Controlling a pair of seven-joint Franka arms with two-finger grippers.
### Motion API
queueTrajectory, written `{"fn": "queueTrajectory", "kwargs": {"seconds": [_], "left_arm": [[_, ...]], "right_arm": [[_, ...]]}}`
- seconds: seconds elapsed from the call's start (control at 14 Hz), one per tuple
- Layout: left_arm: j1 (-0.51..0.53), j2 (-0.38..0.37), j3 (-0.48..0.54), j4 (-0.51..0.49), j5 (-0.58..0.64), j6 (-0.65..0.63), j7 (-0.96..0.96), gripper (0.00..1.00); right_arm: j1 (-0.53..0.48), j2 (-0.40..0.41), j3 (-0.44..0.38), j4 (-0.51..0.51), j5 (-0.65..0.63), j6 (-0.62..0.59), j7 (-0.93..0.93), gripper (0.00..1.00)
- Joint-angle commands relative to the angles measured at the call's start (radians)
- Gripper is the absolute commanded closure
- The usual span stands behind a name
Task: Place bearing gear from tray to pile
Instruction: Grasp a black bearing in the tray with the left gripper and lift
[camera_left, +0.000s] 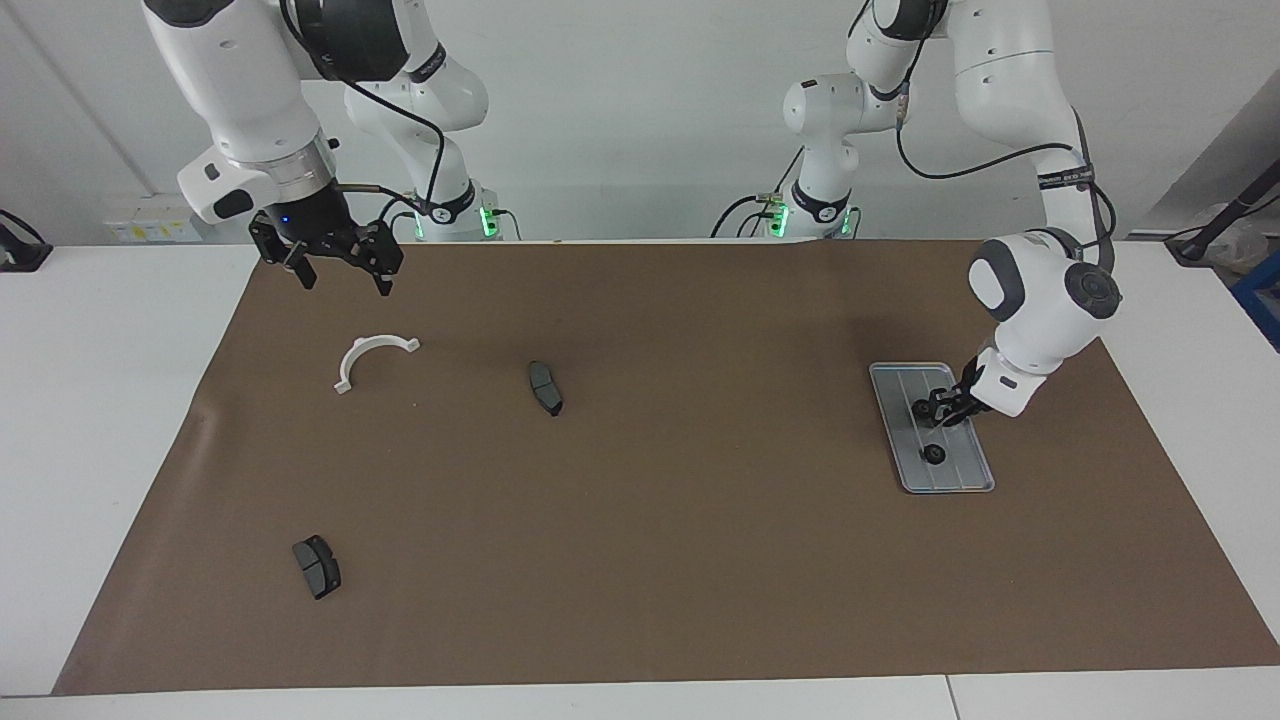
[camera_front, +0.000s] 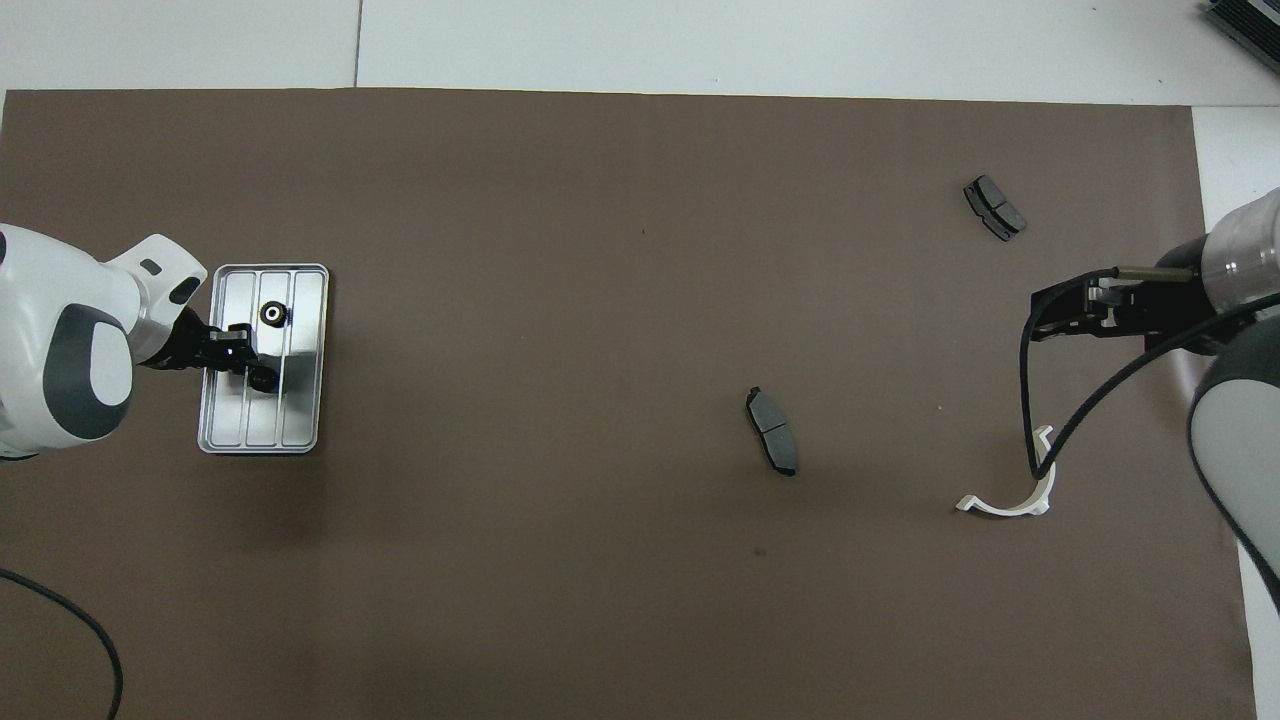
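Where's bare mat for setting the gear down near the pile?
Widest bare stretch: between the tray and the middle brake pad. Also between white half-ring bracket and the brake pad farthest from the robots. Crowded on the tray under the left gripper.

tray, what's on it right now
On the tray one small black gear lies free. A second dark gear sits at the left pincer tips, partly covered, so its shape and the grip are unclear.
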Motion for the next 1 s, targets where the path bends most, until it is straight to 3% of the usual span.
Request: {"fn": "queueTrajectory", "kwargs": {"seconds": [0.0, 0.93], "left_arm": [[0.005, -0.033, -0.002, -0.044, -0.010, 0.027, 0.021, 0.65], [-0.003, -0.027, -0.002, -0.027, -0.010, 0.020, 0.021, 0.85]], "right_arm": [[-0.014, -0.023, 0.009, -0.028, 0.015, 0.017, 0.008, 0.00], [-0.014, -0.023, 0.009, -0.028, 0.015, 0.019, 0.008, 0.00]]}}
